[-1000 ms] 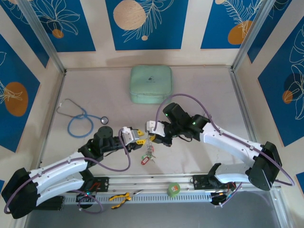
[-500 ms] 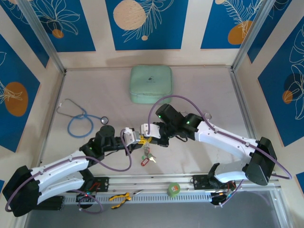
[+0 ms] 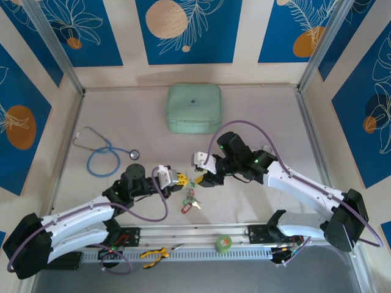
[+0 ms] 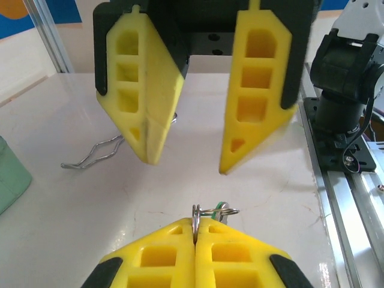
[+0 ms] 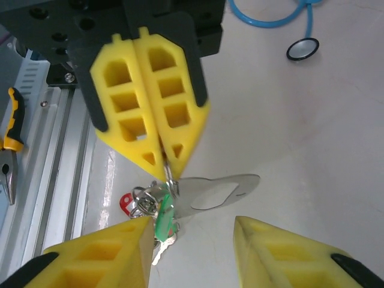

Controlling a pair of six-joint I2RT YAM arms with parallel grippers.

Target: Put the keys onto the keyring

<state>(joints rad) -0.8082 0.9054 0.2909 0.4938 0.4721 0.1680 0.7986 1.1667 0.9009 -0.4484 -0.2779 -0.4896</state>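
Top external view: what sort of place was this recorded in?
Most likely a purpose-built robot test cell, not a home or shop: a pale table boxed in by aluminium posts and printed blue leaf-pattern panels, with loose props such as a stethoscope and a green pouch.

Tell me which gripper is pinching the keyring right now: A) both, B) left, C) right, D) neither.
B: the left gripper is shut on the keyring with the keys dangling beneath, while the right gripper stands wide open.
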